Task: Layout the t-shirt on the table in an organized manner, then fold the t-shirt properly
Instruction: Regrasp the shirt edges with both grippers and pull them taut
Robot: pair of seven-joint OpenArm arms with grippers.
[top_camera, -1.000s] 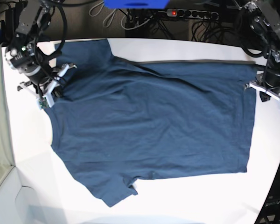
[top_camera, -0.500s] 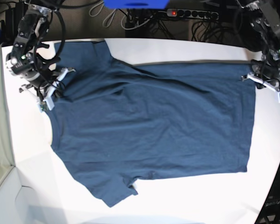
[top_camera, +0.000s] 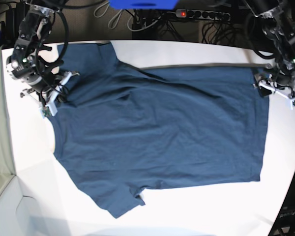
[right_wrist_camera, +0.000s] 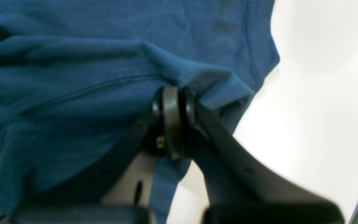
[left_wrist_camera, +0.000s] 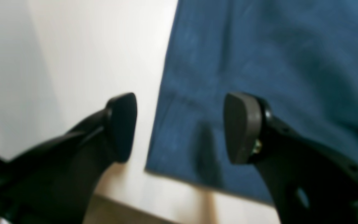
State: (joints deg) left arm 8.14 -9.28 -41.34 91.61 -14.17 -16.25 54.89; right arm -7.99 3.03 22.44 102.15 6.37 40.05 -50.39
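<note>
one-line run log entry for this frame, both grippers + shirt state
left gripper: open, above hem corner, holding nothing | right gripper: shut on t-shirt at the shoulder | t-shirt: spread on table, unfolded

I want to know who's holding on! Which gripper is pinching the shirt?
The right gripper, shut on the t-shirt near the collar. The left gripper hangs open over the hem corner.

Bare table (top_camera: 196, 211) from 4 to 7 o'clock gives free passage w/ no clutter. T-shirt (top_camera: 157, 132) fills centre; cables (top_camera: 152, 24) crowd 12 (off the tabletop).
</note>
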